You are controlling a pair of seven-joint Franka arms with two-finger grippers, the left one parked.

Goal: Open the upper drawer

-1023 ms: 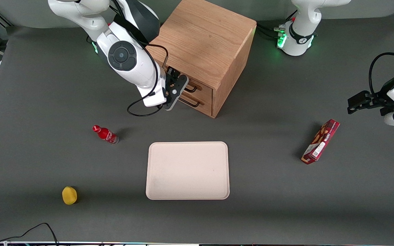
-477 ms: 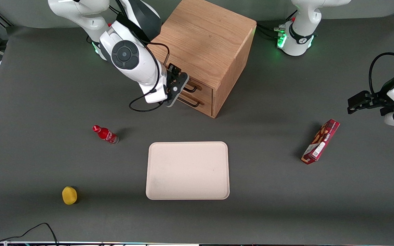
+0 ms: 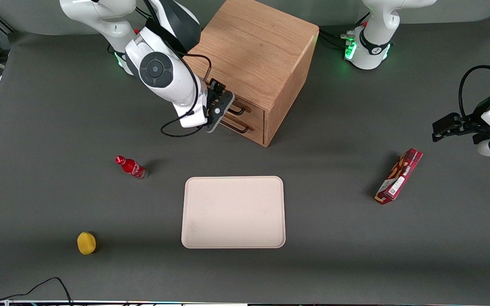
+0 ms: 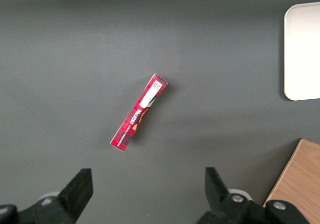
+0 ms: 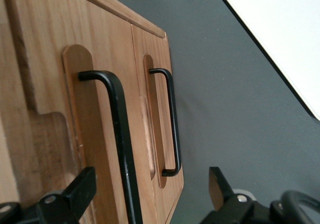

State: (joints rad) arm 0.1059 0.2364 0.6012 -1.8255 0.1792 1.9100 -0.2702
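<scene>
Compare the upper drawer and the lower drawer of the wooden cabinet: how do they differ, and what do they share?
The upper drawer sits above the lower drawer, which is next to the tabletop. The gripper, fingers open, straddles the upper drawer's bar handle; the lower drawer's handle has nothing around it. Shared: both are shut, flush in the cabinet, with light oak fronts and thin black bar handles.

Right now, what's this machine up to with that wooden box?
The working arm has brought its gripper up to the front of the cabinet, with its open fingers around the upper drawer handle. Both drawers look shut, so the pull has not started. A tray lies nearer the camera.
</scene>
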